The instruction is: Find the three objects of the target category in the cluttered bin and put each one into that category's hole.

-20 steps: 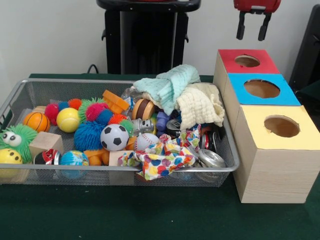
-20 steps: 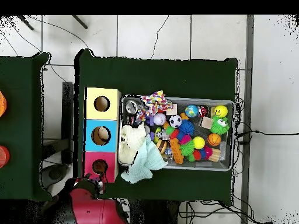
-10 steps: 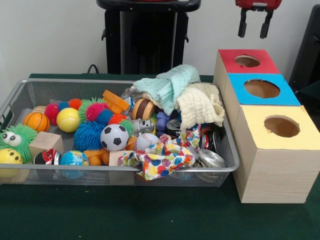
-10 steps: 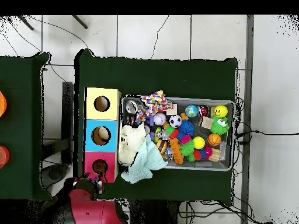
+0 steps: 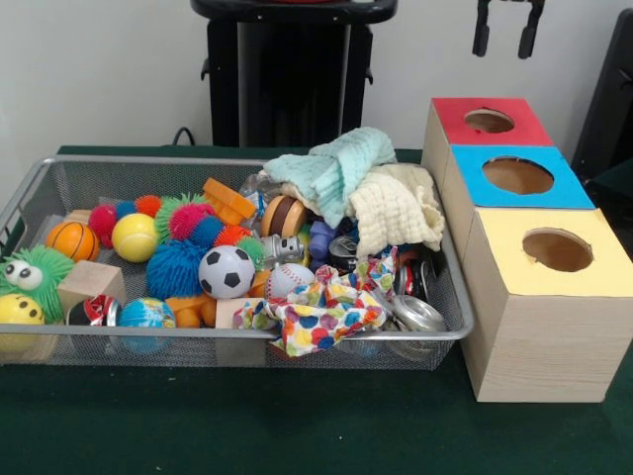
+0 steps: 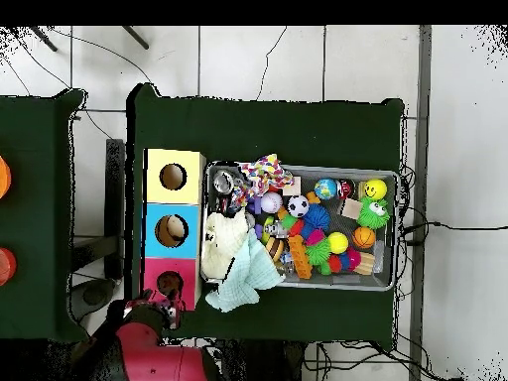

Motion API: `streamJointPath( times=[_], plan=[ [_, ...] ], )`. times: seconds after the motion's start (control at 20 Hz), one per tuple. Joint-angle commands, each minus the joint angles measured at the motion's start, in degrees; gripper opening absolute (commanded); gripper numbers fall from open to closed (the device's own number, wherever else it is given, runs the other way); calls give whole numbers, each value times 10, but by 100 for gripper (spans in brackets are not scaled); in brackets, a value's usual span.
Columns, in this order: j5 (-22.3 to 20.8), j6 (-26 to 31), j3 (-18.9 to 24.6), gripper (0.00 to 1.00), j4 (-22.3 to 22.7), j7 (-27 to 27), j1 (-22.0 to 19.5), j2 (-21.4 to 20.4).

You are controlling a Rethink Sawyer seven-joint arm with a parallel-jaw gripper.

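My gripper point(image 5: 505, 38) hangs open and empty at the top edge of the front view, high above the red-topped box point(image 5: 491, 121). Only its two black fingers point(image 5: 482, 35) show there. Overhead, the red arm point(image 6: 149, 352) sits just below the red box point(image 6: 170, 283). A wire mesh bin point(image 5: 59, 176) holds a mint cloth point(image 5: 336, 163), a cream cloth point(image 5: 396, 208), a dotted cloth point(image 5: 321, 315), balls, spiky toys, wooden blocks and crushed cans point(image 5: 415, 314). Blue-topped point(image 5: 519, 176) and yellow-topped point(image 5: 556, 251) boxes stand in a row with the red one.
The three boxes stand right of the bin on the green table point(image 5: 297, 426), each with a round hole on top. A black pedestal point(image 5: 287, 79) rises behind the bin. Overhead, something pale lies inside the blue box's hole point(image 6: 172, 231).
My gripper has risen steadily; its red body has left the front view and only the fingers remain. Nothing in the bin has moved.
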Motion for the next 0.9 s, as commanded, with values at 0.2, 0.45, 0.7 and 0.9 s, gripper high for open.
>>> streamJointPath(
  times=[0.2,0.45,0.7,0.9],
  plan=[
    [-24,69,27,100,4,24,-91,-28],
    [-38,21,58,100,28,22,-128,-17],
    [-52,-13,70,100,44,35,-144,-3],
    [-70,-20,95,100,48,21,-166,7]
  ],
)
